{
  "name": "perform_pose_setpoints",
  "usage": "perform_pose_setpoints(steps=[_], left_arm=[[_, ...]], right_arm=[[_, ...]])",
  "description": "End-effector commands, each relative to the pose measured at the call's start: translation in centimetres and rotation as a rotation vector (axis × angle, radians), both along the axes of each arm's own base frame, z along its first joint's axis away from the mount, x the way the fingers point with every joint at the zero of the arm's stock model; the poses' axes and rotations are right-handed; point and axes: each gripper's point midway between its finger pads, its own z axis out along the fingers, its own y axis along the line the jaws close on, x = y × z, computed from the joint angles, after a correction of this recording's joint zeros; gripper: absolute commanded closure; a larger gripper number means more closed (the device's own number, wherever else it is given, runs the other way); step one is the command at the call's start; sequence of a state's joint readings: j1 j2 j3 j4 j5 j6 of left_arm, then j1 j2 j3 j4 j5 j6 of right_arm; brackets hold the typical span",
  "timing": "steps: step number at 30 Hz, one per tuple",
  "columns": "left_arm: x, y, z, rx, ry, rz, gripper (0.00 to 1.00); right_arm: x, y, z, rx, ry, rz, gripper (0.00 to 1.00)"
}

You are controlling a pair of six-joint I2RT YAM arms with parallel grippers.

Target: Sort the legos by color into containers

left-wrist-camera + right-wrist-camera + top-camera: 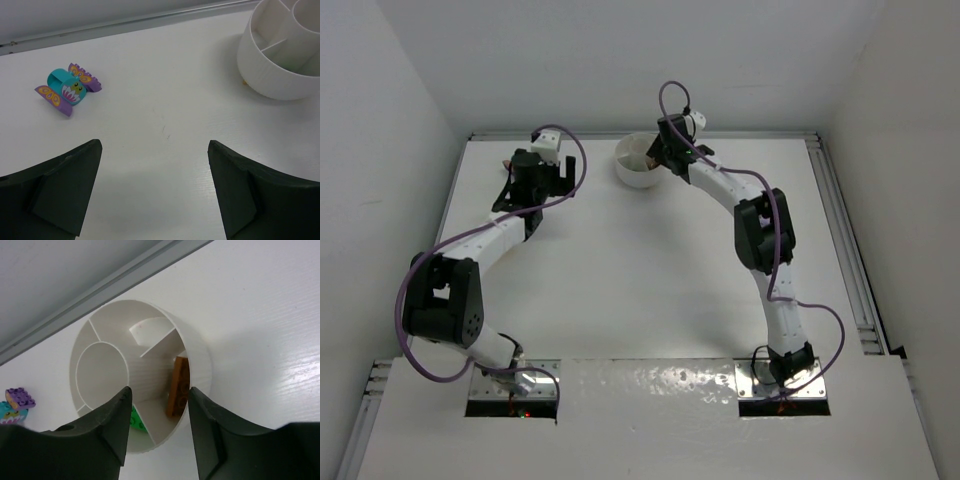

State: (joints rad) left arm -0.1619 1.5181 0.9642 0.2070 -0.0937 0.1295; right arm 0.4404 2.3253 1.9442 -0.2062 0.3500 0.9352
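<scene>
The white round dish (197, 352) has a central well ringed by curved compartments. An orange lego (178, 386) leans against the outer wall inside one compartment, and a green lego (136, 419) lies in the neighbouring one. My right gripper (160, 395) hovers open just above that side of the dish (630, 175), with nothing between its fingers. A teal and purple lego cluster (67, 89) sits on the table left of the dish (280, 75). My left gripper (155, 150) stands open and empty over bare table, short of the cluster. In the right wrist view the purple lego (20, 397) shows at the far left.
A tiny orange piece (244, 82) lies on the table against the dish's outer wall. The metal rail (125, 22) of the table's back edge runs just behind the dish and the cluster. White walls enclose the table on three sides.
</scene>
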Motion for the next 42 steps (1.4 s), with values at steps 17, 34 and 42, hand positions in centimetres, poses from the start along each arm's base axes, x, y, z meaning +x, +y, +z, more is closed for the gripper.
perform_pose_setpoints(steps=[17, 34, 42], left_arm=[[-0.2, -0.6, 3.9, -0.021, -0.122, -0.058, 0.14], [0.1, -1.9, 3.8, -0.063, -0.108, -0.113, 0.15], [0.3, -1.9, 4.0, -0.066, -0.113, -0.107, 0.15]], right_arm=[[-9.2, -12.7, 8.1, -0.235, 0.051, 0.239, 0.47], [-9.6, -28.9, -2.6, -0.268, 0.519, -0.162, 0.18], [-8.5, -28.2, -5.1, -0.239, 0.534, -0.133, 0.28]])
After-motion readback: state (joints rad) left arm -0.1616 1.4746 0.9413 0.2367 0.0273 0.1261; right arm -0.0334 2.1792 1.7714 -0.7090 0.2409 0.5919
